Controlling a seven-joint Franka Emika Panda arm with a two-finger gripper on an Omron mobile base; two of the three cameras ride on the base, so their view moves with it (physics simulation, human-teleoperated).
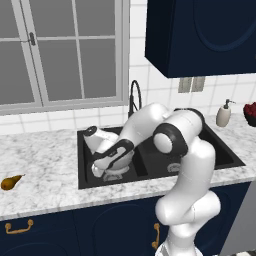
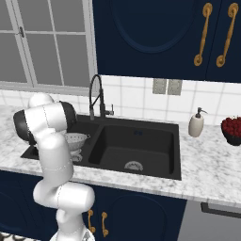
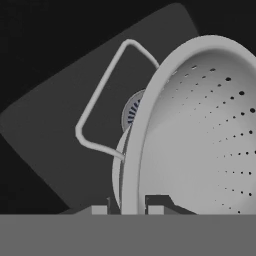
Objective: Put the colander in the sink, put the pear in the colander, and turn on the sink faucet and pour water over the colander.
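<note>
End effector (image 3: pixel 127 210) pinching colander (image 3: pixel 195 135) rim, low in left basin of sink (image 2: pixel 176 155); best set level over drain before releasing; pear (image 1: pixel 11 182) waiting on table (image 1: pixel 45 160)

This is a rendered home kitchen. A black sink (image 2: pixel 136 146) sits in a marble counter (image 2: pixel 207 164). Navy cabinets (image 2: pixel 155 37) and white tiles surround it.
</note>
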